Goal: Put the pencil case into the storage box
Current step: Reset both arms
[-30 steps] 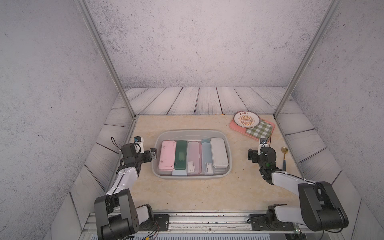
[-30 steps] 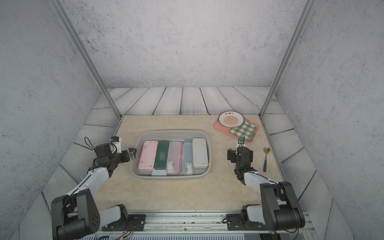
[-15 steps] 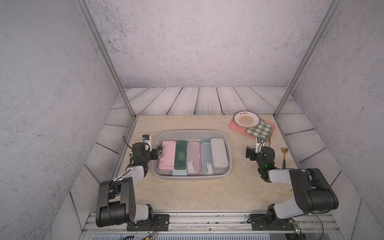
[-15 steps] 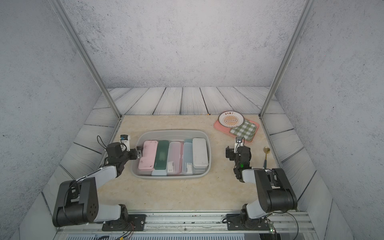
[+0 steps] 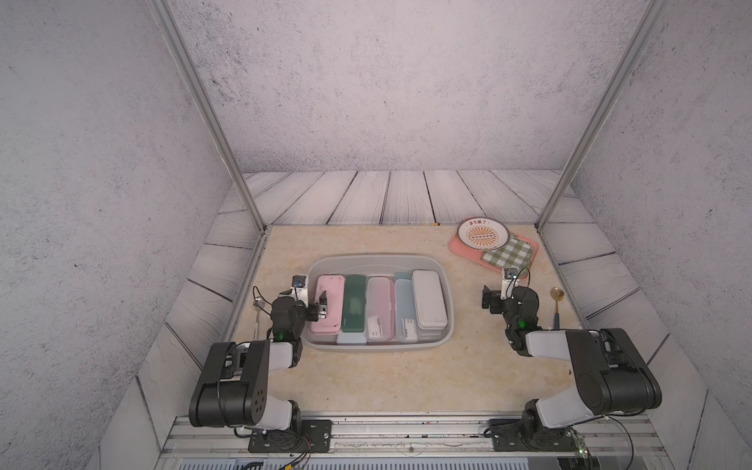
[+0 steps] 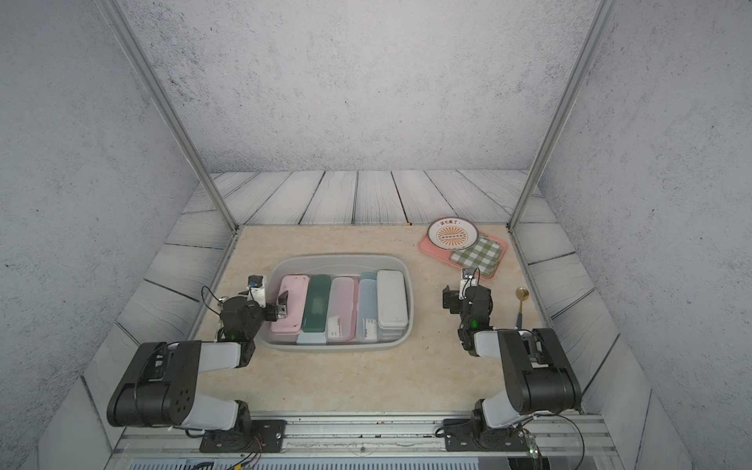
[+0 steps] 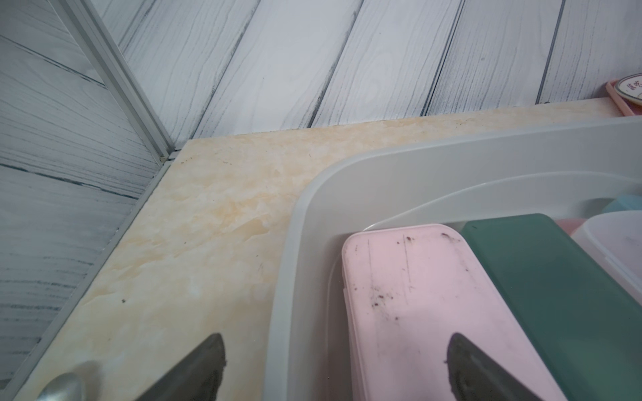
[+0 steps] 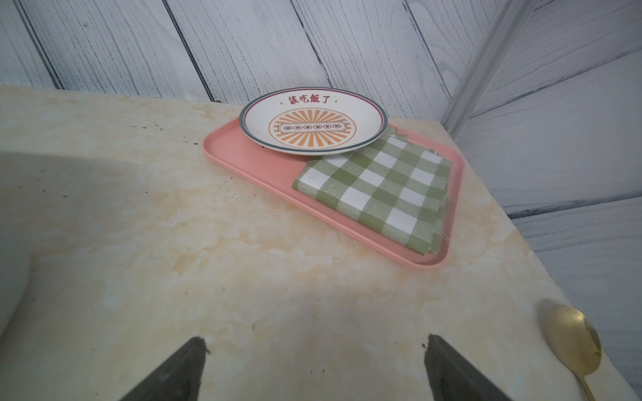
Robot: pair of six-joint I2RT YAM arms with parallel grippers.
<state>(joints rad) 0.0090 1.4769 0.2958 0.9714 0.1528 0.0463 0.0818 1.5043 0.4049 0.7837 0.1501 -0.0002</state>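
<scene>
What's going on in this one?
A grey storage box on the table already holds a row of pencil cases. The left gripper is open and empty, straddling the box's rim beside the pink pencil case. The right gripper is open and empty too, over the table to the right of the box. No case lies outside the box.

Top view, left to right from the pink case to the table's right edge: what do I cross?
You cross: pink case, green case, clear pink case, blue case, white case, right gripper, gold spoon.
</scene>
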